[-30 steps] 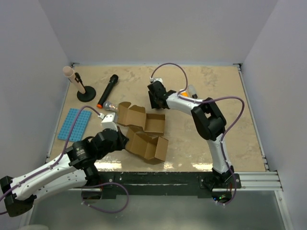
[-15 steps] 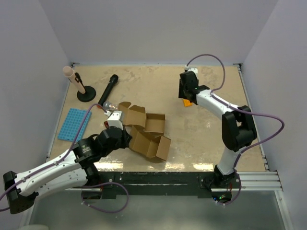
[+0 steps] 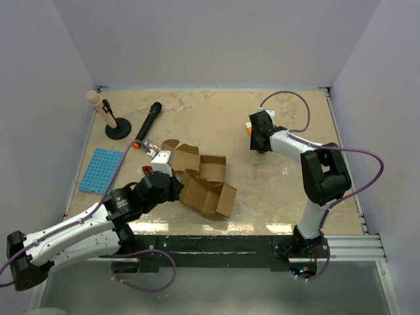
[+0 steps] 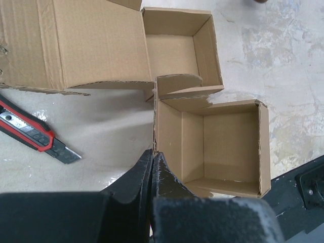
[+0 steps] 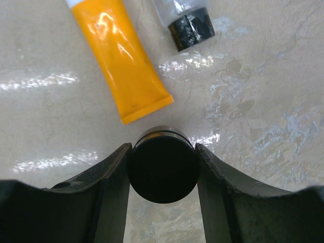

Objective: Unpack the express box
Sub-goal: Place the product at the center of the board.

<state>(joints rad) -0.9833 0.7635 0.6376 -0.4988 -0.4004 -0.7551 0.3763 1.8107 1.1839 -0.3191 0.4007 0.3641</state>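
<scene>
Right arm [image 3: 295,144] has swung from express box [image 4: 217,147] to worktop's [image 3: 197,111] right half. Right fingers [image 5: 109,192] clamp black cylinder [image 5: 162,169] beside orange tube [image 5: 119,55]. Left fingers [image 4: 129,185] pinched closed on box wall.

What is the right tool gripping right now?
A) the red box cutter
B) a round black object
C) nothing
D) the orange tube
B: in the right wrist view the right tool pinches the round black object, while the orange tube lies loose beyond it.
</scene>
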